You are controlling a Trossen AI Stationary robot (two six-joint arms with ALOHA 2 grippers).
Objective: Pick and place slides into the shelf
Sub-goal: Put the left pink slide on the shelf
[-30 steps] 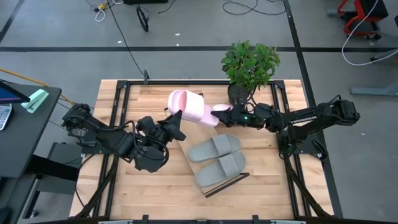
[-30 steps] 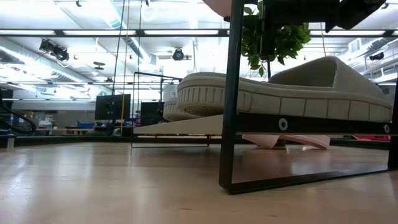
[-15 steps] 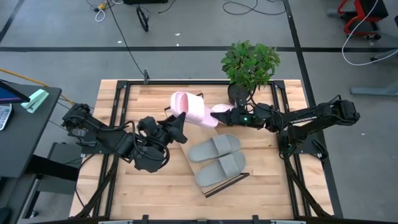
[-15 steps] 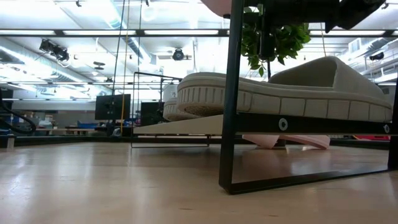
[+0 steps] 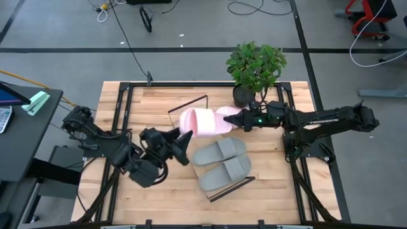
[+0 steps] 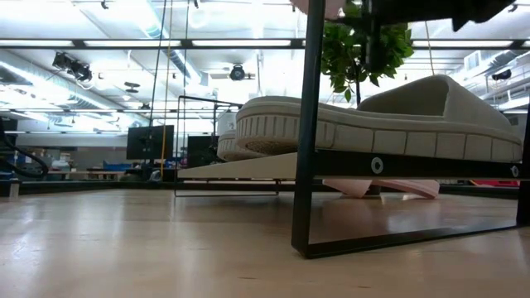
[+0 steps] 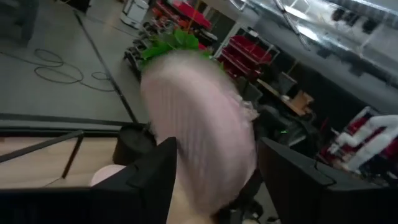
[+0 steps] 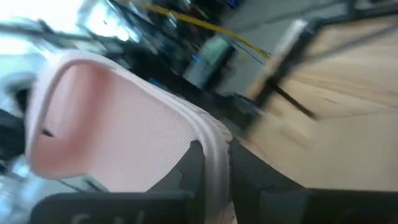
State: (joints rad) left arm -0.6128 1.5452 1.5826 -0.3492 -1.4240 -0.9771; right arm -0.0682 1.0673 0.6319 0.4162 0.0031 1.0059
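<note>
The slatted wooden table fills the middle of the high view, with dark frame rails running along its left and right sides. On it, lower centre-right, lies the shelf, a light board with thin dark wire frames at both ends. In the low view its near frame post stands dark in the centre.

The left arm reaches in from the left of the frame, and the right arm from the right.

A potted plant stands at the upper centre-right edge of the table.

Two grey-green slides lie side by side on the shelf, angled toward the upper right. In the low view one shows on the board, sole ridges facing the camera.

A pale pink slide is held above the table, upper centre, over the shelf's far end. A second pink slide shows just beside it, toward the plant; whether it rests on the table cannot be told.

The right gripper pinches the raised pink slide's edge; in the right wrist view its fingers press against the foam rim. The left gripper sits just beside the slide, fingers spread apart on either side of it, not clamping.
</note>
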